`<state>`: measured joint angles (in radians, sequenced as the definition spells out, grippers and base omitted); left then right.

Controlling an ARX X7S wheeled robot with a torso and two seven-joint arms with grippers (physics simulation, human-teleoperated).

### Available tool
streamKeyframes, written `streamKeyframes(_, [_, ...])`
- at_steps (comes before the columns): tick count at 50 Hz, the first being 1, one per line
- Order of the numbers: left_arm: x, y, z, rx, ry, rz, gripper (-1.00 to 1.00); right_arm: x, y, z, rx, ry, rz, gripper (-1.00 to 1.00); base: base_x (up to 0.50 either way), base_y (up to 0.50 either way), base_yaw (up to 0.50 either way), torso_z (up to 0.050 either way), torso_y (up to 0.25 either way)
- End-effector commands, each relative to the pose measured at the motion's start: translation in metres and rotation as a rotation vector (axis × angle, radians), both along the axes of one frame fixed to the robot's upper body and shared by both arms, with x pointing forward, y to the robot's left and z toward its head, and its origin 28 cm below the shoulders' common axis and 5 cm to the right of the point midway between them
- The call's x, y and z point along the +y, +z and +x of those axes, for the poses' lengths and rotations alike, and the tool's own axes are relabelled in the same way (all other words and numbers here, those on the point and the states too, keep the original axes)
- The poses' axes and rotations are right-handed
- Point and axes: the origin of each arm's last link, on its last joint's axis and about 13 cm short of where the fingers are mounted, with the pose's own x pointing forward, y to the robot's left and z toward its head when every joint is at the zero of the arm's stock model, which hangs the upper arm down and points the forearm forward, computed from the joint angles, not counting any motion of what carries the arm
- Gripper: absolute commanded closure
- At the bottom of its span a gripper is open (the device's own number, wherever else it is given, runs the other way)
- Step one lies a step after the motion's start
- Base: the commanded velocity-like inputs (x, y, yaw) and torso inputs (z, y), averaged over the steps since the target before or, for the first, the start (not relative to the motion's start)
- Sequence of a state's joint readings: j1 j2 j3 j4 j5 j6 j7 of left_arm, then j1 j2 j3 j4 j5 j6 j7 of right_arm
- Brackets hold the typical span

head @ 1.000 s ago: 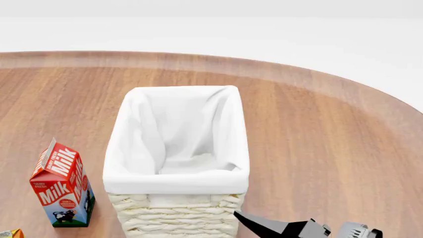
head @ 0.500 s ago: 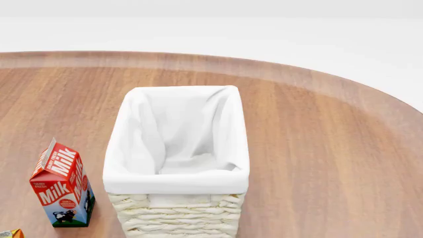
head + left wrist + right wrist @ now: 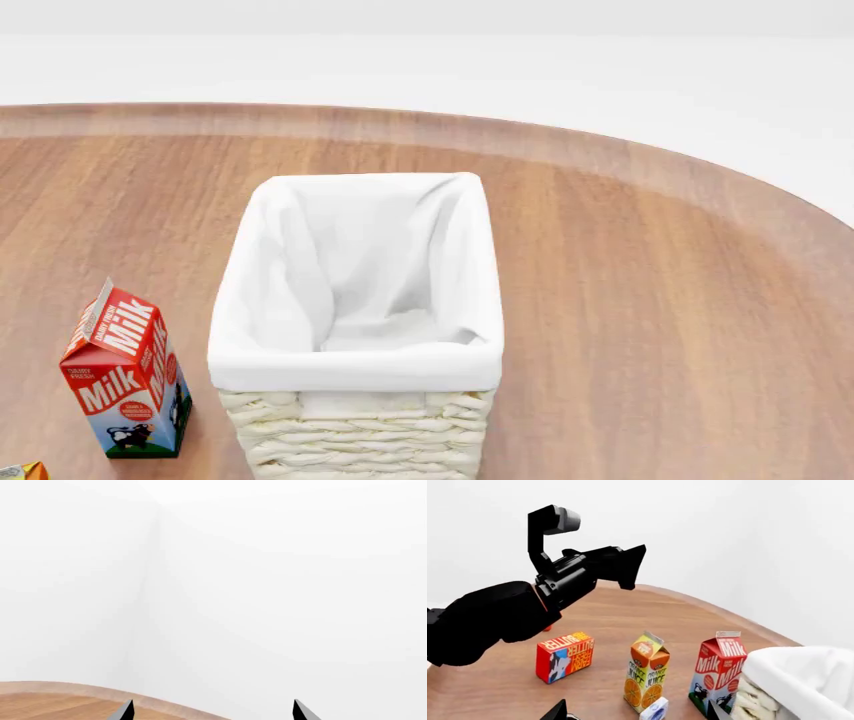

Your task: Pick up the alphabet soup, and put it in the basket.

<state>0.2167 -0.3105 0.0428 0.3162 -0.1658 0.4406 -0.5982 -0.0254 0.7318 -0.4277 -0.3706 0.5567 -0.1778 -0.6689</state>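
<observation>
You had no sight of the alphabet soup in any view, so which way it lay from either pincer, and which arm was nearer, could not be told. The basket (image 3: 358,300) stood open and unfilled on the round wooden table (image 3: 641,280), the milk carton (image 3: 127,375) just beside it. Your right gripper (image 3: 637,711) showed only two dark tips, set wide apart and holding nothing; the left gripper (image 3: 212,711) likewise gaped wide, aimed past the table's edge at blank wall. Only the right wrist view showed the butter box (image 3: 564,656), more than a corner of the orange juice carton (image 3: 647,677) and the left arm (image 3: 540,602) raised above them
</observation>
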Motion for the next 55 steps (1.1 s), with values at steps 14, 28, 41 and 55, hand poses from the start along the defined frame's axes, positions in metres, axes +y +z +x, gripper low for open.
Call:
streamKeyframes(14, [0.001, 0.0, 0.0, -0.003, 0.001, 0.001, -1.0, 0.001, -0.019, -0.007, 0.022, 0.038, -0.028, -1.0, 0.0, 0.0, 0.0, 0.0, 0.0])
streamKeyframes(28, [0.0, -0.001, 0.001, -0.001, -0.002, 0.004, -1.0, 0.001, -0.03, -0.012, 0.016, 0.032, -0.051, -1.0, 0.0, 0.0, 0.0, 0.0, 0.0])
streamKeyframes(41, [0.0, -0.002, 0.001, -0.001, -0.003, 0.004, -1.0, 0.003, -0.042, -0.016, 0.003, 0.027, -0.066, -1.0, 0.0, 0.0, 0.0, 0.0, 0.0])
streamKeyframes(55, [0.0, -0.002, 0.002, -0.001, -0.004, 0.005, -1.0, 0.006, -0.043, -0.02, -0.007, 0.042, -0.072, -1.0, 0.0, 0.0, 0.0, 0.0, 0.0])
